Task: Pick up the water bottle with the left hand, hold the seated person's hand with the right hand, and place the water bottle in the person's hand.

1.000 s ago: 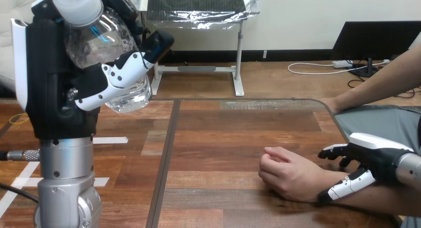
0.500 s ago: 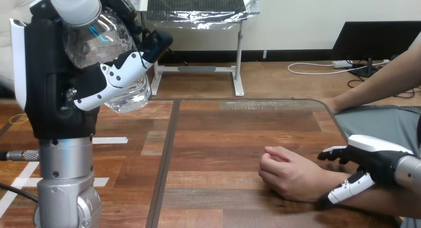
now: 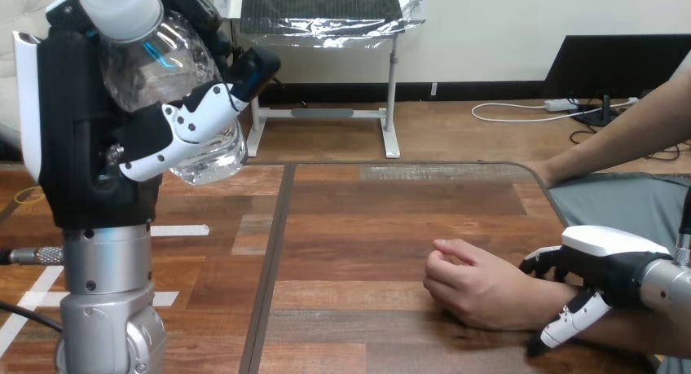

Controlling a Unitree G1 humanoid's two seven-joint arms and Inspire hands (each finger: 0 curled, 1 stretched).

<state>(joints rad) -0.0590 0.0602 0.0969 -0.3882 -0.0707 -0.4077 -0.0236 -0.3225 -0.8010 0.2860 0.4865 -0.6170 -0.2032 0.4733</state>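
High at the view's left, my left hand [image 3: 90, 146] is shut on the clear water bottle [image 3: 175, 72], whose white cap [image 3: 114, 7] points up and toward the camera. The person's hand [image 3: 477, 288] rests as a loose fist on the table at the lower right. My right hand [image 3: 607, 260] is at that hand's wrist: its fingers [image 3: 542, 262] reach over the far side and its thumb [image 3: 574, 315] lies along the near side, tip down by the table. I do not see them closed round the wrist.
The wooden table [image 3: 367, 219] has a dark seam running down its middle. The person's other forearm [image 3: 619, 142] rests on the table's far right corner. Between the raised bottle and the person's hand lies bare tabletop.
My right hand has sunk a little and drawn slightly left along the person's wrist, its thumb dropping toward the table. The left hand and bottle have barely moved.
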